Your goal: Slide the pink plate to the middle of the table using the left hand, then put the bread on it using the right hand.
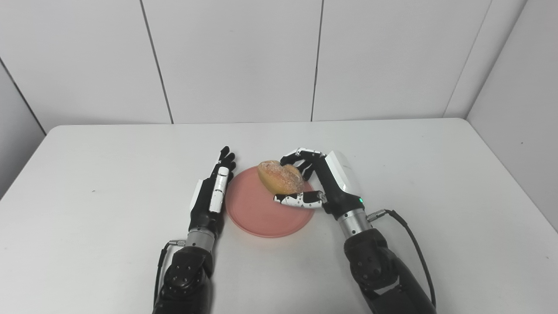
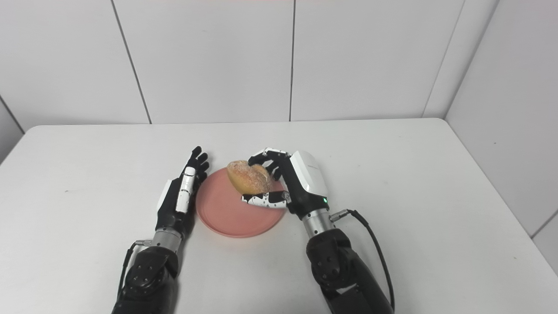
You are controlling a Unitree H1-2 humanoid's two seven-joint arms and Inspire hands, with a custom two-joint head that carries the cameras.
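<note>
A round pink plate lies flat near the middle of the white table. My left hand rests edge-on against the plate's left rim, fingers straight and apart, holding nothing. A golden bread roll is held over the plate's far right part by my right hand, fingers curled behind it and thumb under its near side. Whether the roll touches the plate cannot be told.
White wall panels stand behind the table's far edge. A black cable loops from my right wrist over the table at the right.
</note>
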